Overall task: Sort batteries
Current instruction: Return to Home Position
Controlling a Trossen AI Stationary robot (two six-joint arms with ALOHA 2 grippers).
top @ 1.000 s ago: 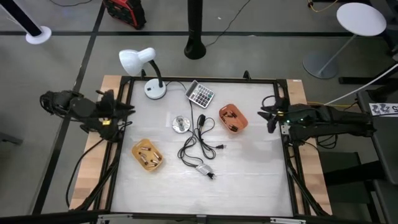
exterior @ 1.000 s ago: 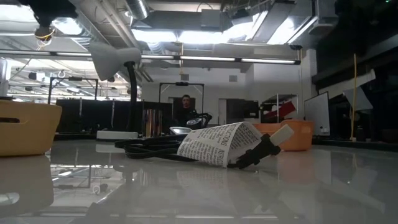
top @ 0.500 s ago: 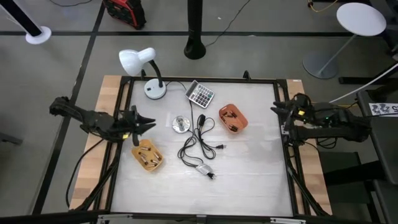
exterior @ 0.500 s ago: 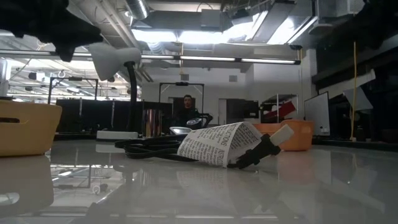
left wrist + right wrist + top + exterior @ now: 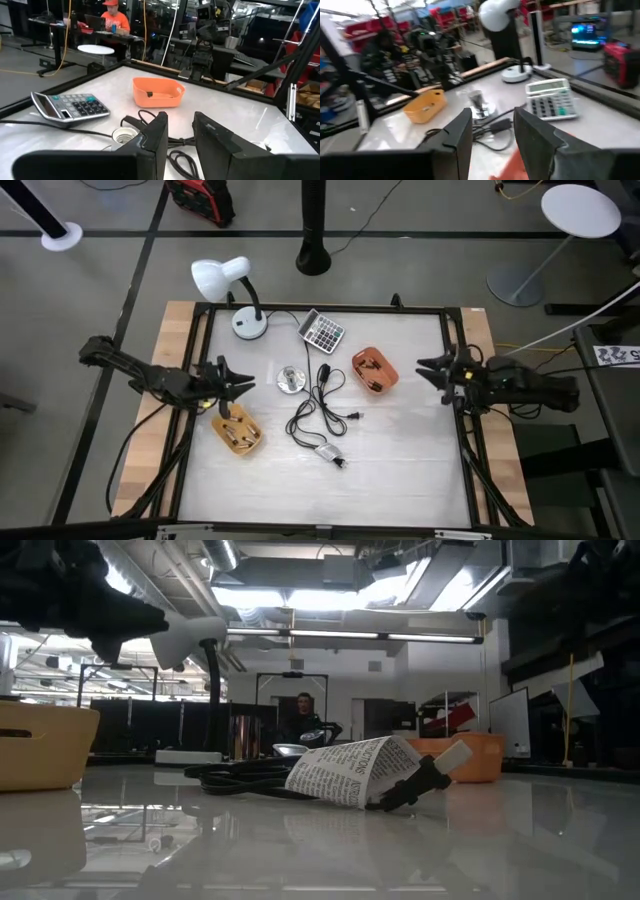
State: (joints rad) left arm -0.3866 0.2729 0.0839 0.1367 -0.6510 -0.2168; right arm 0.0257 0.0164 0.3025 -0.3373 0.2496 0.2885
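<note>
Batteries lie as small dark and silvery cylinders in a yellow tray (image 5: 238,431) near the table's left side and in an orange tray (image 5: 374,370) right of centre. A small round silvery dish (image 5: 291,378) stands between them. My left gripper (image 5: 238,380) hovers open just beyond the yellow tray's far edge, pointing toward the dish. In the left wrist view the left gripper (image 5: 180,137) faces the orange tray (image 5: 156,92). My right gripper (image 5: 428,370) is open at the table's right edge, pointing at the orange tray. In the right wrist view the right gripper (image 5: 492,132) faces the dish and cables.
A calculator (image 5: 323,331) and a white desk lamp (image 5: 225,280) stand at the far edge. Black cables (image 5: 320,405) with a white printed label (image 5: 325,452) lie mid-table. The near quarter of the table is bare. A black frame runs round the table. People sit in the room behind.
My left arm has swung from the table's left edge toward the right, coming out over the table beside the yellow tray. My right gripper drew back toward the right edge and has come forward again to the table's rim.
</note>
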